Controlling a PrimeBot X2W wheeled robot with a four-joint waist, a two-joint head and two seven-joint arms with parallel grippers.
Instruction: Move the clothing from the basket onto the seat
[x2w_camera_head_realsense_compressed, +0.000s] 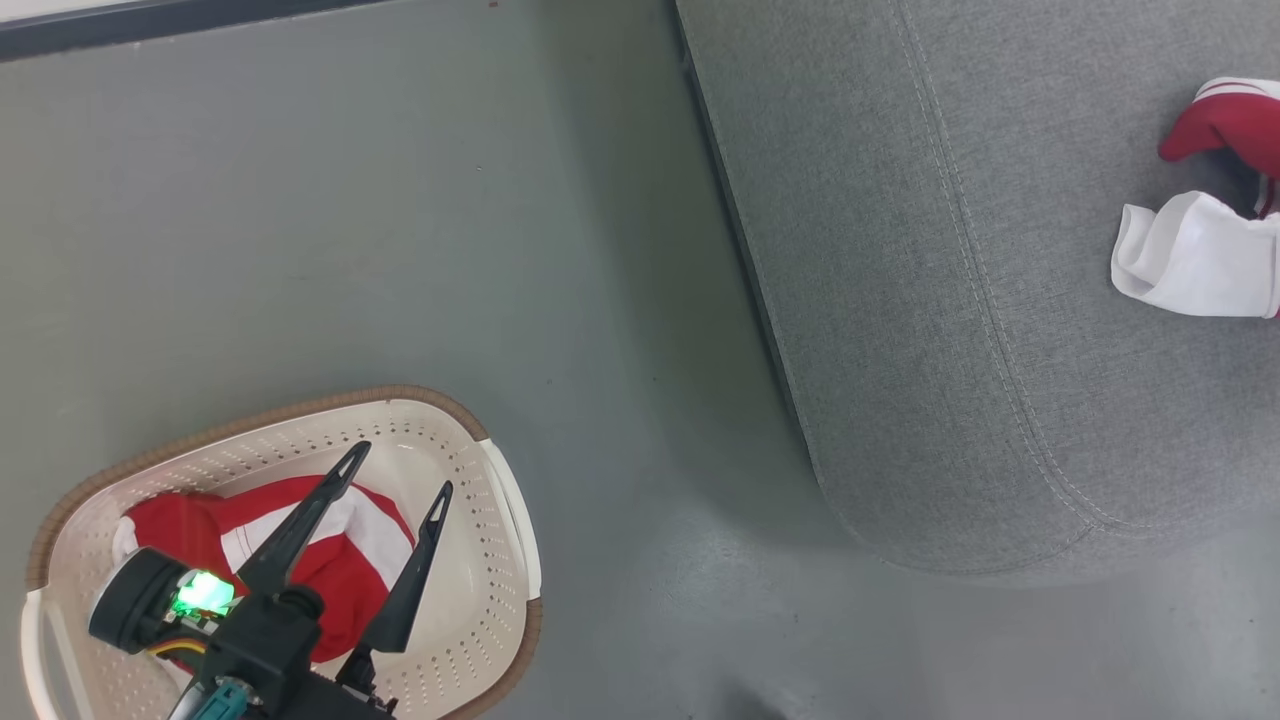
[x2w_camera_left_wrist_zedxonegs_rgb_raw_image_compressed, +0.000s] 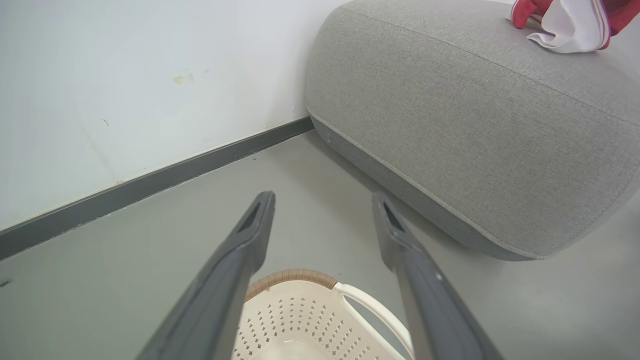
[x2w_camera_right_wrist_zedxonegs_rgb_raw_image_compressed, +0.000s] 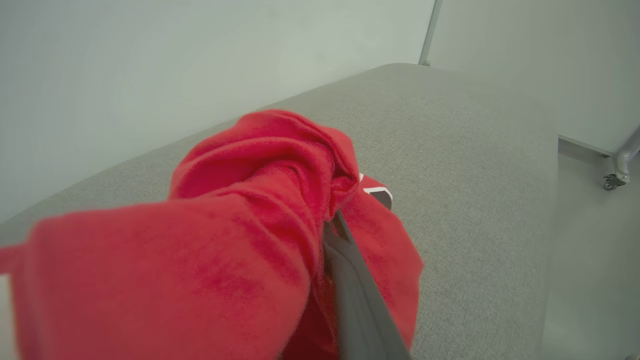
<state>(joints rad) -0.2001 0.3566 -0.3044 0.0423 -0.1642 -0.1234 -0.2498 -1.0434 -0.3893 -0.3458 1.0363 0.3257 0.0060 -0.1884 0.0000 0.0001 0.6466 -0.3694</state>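
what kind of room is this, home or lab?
Probably a staged test room rather than a lived-in home: bare grey floor, plain white wall with dark baseboard, and a caster-footed metal leg beyond the sofa.

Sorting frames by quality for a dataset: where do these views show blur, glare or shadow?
Right wrist view: the red garment, close up, is blurred, the seat behind it sharper. Head view: even light, a faint shadow on the floor beside the seat, a green lamp glaring. Left wrist view: sharp, wide-angle stretch of the left claw.
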